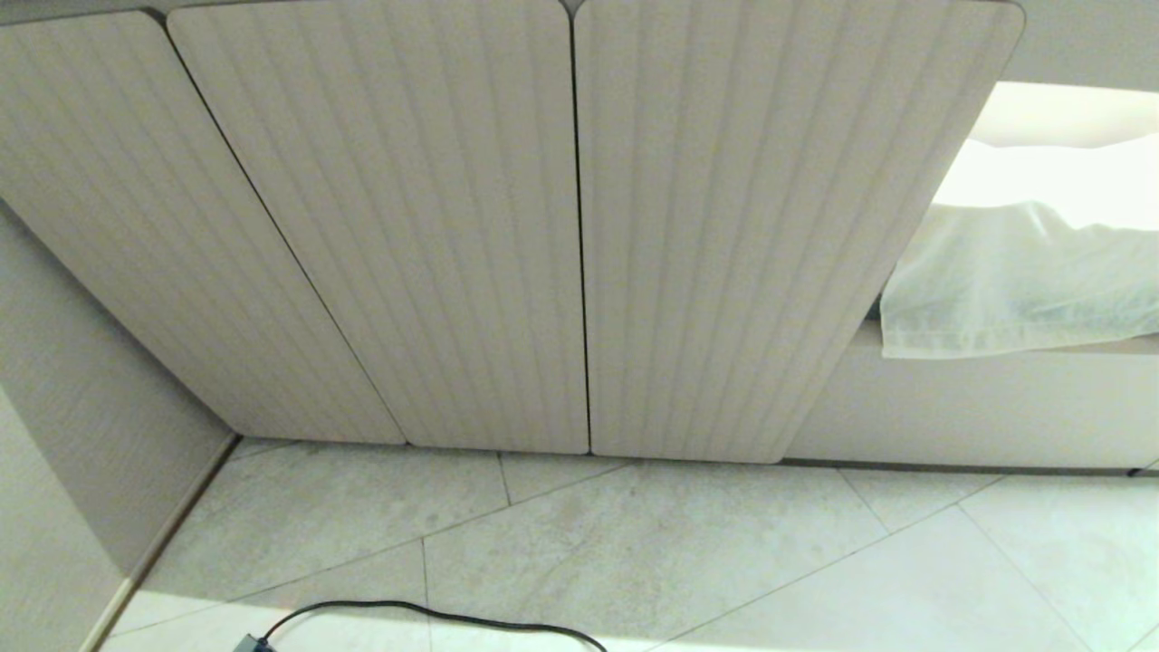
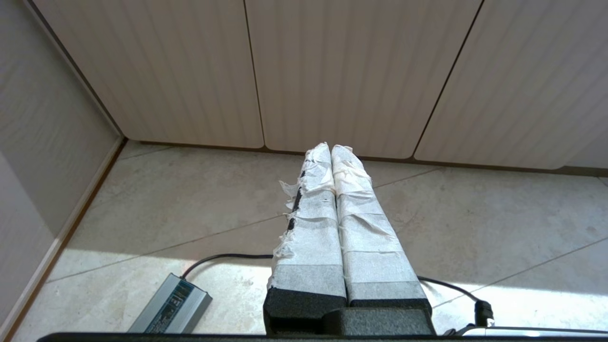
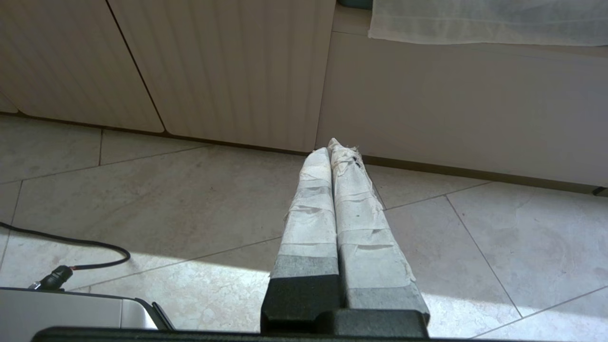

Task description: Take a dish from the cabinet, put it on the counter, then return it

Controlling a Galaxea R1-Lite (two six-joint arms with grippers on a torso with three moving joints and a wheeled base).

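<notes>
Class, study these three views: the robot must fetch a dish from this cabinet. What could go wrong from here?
1. The cabinet doors are all closed and show no handles, so the shut left gripper or right gripper may slip when prying an edge.
2. The black cable lies on the floor near the robot; driving could snag it.
3. The dish is unseen, so the door choice is a guess.

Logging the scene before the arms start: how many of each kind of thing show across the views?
Cabinet doors: 3, all shut
Grippers: 2, left gripper and right gripper, both shut and empty above the floor
White cloth: 1
Black cable: 1
Grey power brick: 1
Total: 8
</notes>
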